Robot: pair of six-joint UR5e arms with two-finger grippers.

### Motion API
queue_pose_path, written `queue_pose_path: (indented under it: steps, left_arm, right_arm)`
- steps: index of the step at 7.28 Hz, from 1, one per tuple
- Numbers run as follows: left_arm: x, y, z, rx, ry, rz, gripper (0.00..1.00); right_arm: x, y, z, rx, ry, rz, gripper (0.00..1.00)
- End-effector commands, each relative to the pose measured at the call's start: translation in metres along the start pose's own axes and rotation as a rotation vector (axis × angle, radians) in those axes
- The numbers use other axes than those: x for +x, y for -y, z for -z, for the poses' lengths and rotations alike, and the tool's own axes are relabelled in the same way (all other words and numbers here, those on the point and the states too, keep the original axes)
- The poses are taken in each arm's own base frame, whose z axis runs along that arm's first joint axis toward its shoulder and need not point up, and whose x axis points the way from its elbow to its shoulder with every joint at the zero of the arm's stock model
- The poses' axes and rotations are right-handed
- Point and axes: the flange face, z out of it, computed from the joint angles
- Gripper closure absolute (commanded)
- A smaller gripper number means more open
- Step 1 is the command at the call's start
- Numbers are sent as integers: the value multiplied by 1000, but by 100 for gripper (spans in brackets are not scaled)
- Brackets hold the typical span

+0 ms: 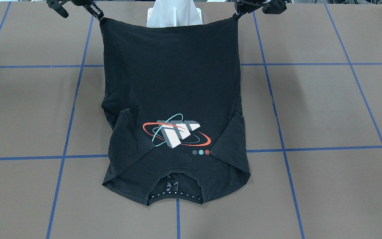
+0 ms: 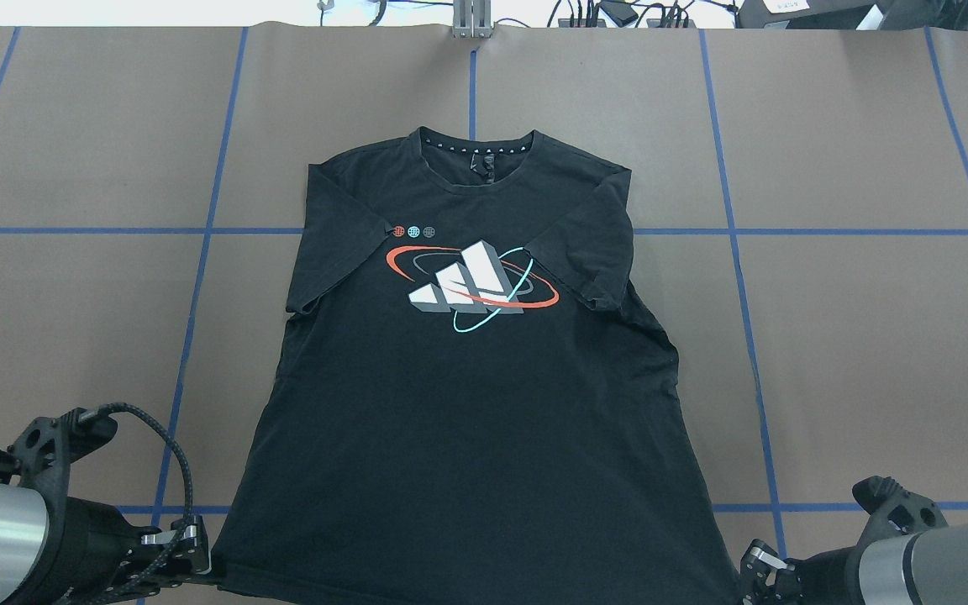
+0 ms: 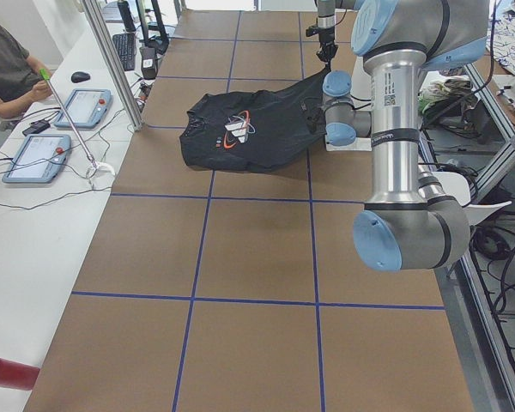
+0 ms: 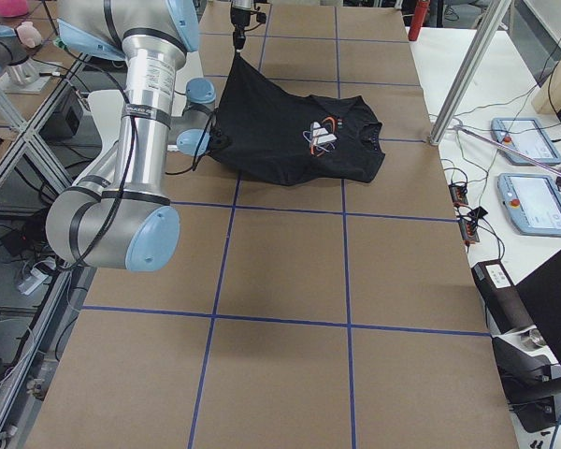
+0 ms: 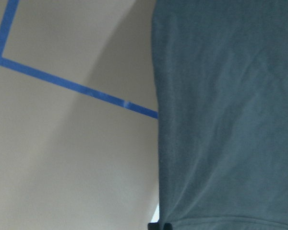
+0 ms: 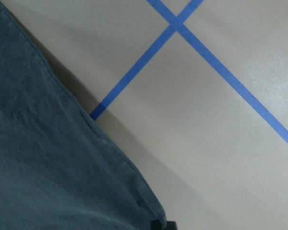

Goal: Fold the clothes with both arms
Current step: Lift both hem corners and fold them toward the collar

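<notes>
The desk (image 2: 870, 336) on my feed is a wide brown surface marked off with a grid of blue tape, and the white mounting pedestal (image 1: 174, 13) sits at the robot's edge. The black T-shirt (image 2: 467, 403) lies face up in the middle, its collar (image 2: 476, 151) pointing away from the robot. The red, teal and grey-white graphic (image 2: 474, 288) shows clearly, with the three small dots (image 2: 414, 232) just beside it. Both short sleeves are folded inward over the chest, and one sleeve edge touches the end of the teal line. The collar end rests flat on the desk. The hem end is raised off it and stretched fairly taut between the two arms, which the side cameras show as a slope of cloth rising toward the robot. The left gripper (image 1: 235, 16) is pinched closed on one hem corner and the right gripper (image 1: 100, 18) is pinched closed on the other, well apart from each other. Each wrist camera shows dark cloth hanging from the bottom edge of the picture, with bare desk and blue tape beside it and a soft shadow under the fabric. On the left-side camera a person (image 3: 9, 73) sits at a white side table with two tablet-like pendants (image 3: 34, 159).
</notes>
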Motion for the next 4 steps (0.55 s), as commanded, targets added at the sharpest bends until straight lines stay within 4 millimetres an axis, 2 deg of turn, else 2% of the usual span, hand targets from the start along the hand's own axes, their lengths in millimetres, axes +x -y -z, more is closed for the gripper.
queue_pose_path:
  steps: [1, 2, 3, 4]
  left_arm:
    - [30, 18, 29, 57, -106, 32, 100]
    - [43, 40, 40, 119, -150, 38, 100]
    - [55, 65, 34, 167, -169, 47, 100]
    - [75, 96, 34, 225, -201, 62, 100]
  right_arm:
    - [-24, 31, 38, -1, 58, -80, 100]
    - [-31, 51, 47, 30, 86, -119, 100]
    - [-43, 61, 45, 69, 87, -134, 100]
    - [-85, 71, 45, 127, 102, -125, 100]
